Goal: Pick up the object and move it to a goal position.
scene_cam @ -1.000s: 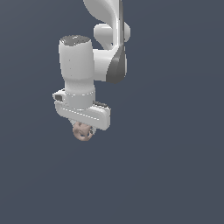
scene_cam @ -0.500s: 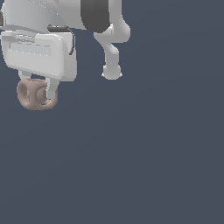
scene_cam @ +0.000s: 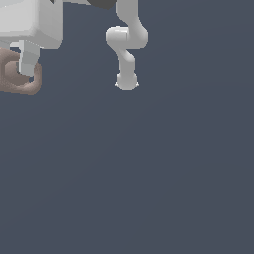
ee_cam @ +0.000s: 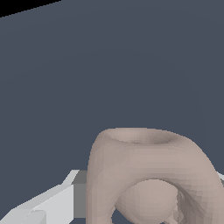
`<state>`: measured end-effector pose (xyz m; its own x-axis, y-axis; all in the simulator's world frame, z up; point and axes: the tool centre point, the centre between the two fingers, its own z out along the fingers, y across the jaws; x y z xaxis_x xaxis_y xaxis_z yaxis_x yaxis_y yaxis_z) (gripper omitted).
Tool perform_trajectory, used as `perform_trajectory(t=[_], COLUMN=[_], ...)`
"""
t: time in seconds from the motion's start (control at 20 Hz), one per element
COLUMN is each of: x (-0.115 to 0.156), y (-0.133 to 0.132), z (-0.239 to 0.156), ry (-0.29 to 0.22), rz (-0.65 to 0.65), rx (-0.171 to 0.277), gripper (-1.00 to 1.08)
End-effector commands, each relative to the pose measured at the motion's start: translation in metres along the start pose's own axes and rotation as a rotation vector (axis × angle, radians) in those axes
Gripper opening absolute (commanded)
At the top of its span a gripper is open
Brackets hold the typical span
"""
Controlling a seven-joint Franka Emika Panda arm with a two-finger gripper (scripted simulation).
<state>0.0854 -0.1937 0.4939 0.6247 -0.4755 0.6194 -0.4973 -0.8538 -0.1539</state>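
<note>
Firmly gripper [scene_cam: 20, 74] round object [scene_cam: 11, 79] (pinkish ring)

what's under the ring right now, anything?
Nothing: the ring hangs in the claw, with only bare dark floor below it. One finger presses on its outer side; the frame edge cuts off the ring's far side and the second finger.
</note>
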Motion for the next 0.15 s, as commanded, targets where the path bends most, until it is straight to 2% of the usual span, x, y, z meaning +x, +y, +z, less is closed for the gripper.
perform_trajectory(t=[0.0,0.1], x=[-0.0012,-0.0028], y=[-0.0005,-0.0010], z=[0.0011,0.0031], ry=[-0.002,-0.006], rz=[-0.001,-0.003], rx=[-0.001,-0.001], gripper=[-1.00,-1.00])
